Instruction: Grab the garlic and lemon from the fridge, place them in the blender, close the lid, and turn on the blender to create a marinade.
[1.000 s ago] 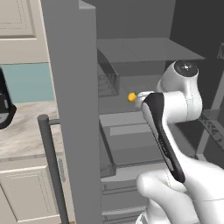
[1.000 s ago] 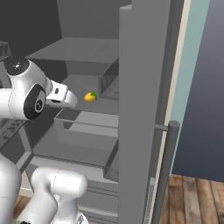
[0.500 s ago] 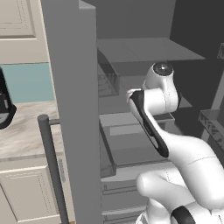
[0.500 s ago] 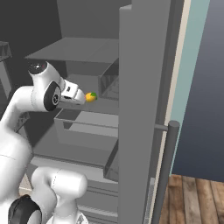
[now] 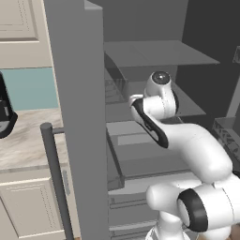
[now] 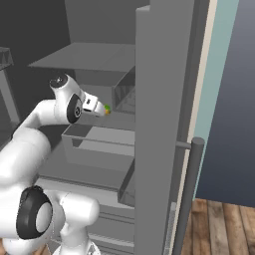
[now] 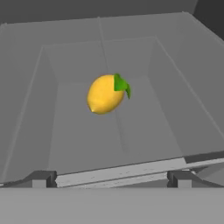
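The lemon (image 7: 106,93), yellow-orange with a green leaf, lies on a grey shelf inside the fridge (image 6: 154,124). In the hand view it sits straight ahead of my gripper (image 7: 111,179), whose two dark fingertips (image 7: 41,178) stand wide apart at the bottom, open and holding nothing. In the right base view the gripper (image 6: 101,108) is just short of the lemon (image 6: 106,110), which peeks out beyond the hand. My arm (image 5: 159,122) reaches into the open fridge (image 5: 79,93) and covers the lemon in the left base view. The garlic, blender and lid are out of view.
The open fridge door with its long bar handle (image 5: 54,178) stands left of the arm. A grey drawer (image 6: 94,144) sits under the lemon's shelf, with another shelf (image 5: 154,54) above. A dark object (image 5: 4,112) rests on the marble counter at the left edge.
The arm has stretched deeper into the fridge, bringing the gripper close to the lemon. The arm now covers the lemon in the left base view. The jaws have stayed open.
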